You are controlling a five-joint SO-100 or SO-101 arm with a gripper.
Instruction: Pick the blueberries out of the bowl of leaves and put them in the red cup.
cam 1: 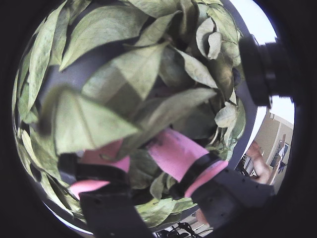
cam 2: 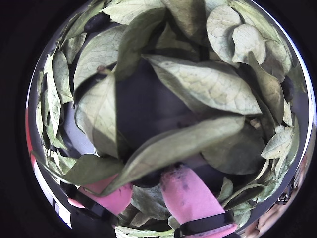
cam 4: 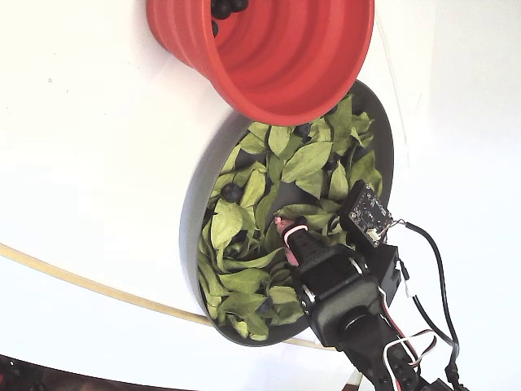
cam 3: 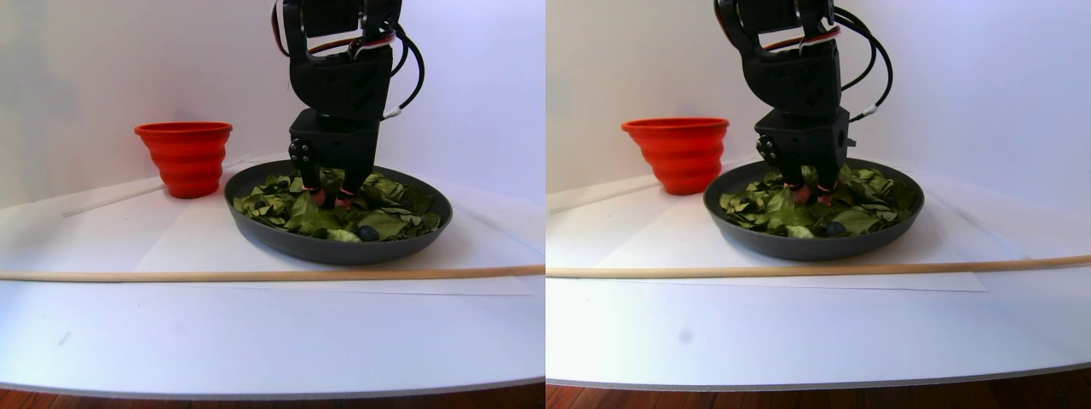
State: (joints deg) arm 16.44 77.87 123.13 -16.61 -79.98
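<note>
The gripper (cam 3: 332,196) stands tilted in the dark grey bowl (cam 3: 281,239), its pink fingertips (cam 2: 190,193) pushed down among the green leaves (cam 2: 198,84). In both wrist views the jaws stand a little apart, with leaves lying over them (cam 1: 141,148). A dark rounded shape (cam 2: 148,179) shows near the tips, mostly under a leaf; I cannot tell whether it is a blueberry. One blueberry (cam 3: 368,232) lies at the bowl's front, and another (cam 4: 231,192) shows among the leaves. The red cup (cam 3: 186,158) stands left of the bowl, with blueberries (cam 4: 221,8) inside.
A thin wooden rod (cam 3: 256,275) lies across the white table in front of the bowl. The arm's cables (cam 4: 431,269) hang beside the bowl's rim (cam 4: 383,138). The cup's rim (cam 4: 244,114) overlaps the bowl in the fixed view.
</note>
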